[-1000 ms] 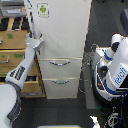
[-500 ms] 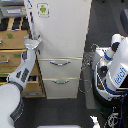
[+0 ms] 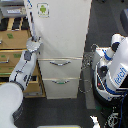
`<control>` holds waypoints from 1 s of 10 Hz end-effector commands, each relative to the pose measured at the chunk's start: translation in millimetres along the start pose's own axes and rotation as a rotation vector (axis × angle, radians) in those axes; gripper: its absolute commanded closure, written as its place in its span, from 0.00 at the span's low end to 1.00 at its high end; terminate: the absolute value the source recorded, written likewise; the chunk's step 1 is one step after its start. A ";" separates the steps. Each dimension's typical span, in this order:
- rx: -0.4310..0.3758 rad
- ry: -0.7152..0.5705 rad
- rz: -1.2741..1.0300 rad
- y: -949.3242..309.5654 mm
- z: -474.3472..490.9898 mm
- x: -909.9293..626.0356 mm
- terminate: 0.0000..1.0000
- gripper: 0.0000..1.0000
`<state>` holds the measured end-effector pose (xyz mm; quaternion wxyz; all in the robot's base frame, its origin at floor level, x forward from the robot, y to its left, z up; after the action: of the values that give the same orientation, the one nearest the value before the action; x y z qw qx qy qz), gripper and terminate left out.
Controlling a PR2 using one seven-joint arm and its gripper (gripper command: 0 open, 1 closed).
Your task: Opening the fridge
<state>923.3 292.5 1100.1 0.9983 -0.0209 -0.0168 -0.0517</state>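
The tall white fridge [image 3: 62, 35] stands in the middle of the exterior view, with a green android sticker [image 3: 42, 9] on its upper door. Two lower drawers have silver handles, the upper handle [image 3: 60, 63] above the lower handle [image 3: 61, 81]. My arm reaches up from the lower left. My gripper [image 3: 35, 43] is at the lower left edge of the upper door and looks open at that edge. The door is still shut. The fingers are too small to see clearly.
A wooden drawer cabinet [image 3: 12, 47] stands beyond my arm's base, at the exterior view's left of the fridge. A second white robot with a blue label [image 3: 117, 67] and cables stands at the exterior view's right. The floor is dark.
My gripper has moved a little and turned, but the upper door has not moved. The drawers and the other robot have not moved.
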 end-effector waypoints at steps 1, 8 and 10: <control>-0.006 0.035 -0.039 -6.9 -14.2 10.4 0.00 1.00; -0.006 0.038 -0.048 -10.8 -16.5 3.9 0.00 1.00; -0.016 -0.021 -0.263 -61.0 33.8 -82.0 0.00 1.00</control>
<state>924.6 291.3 1085.1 0.9973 -0.0234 -0.0025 -0.0690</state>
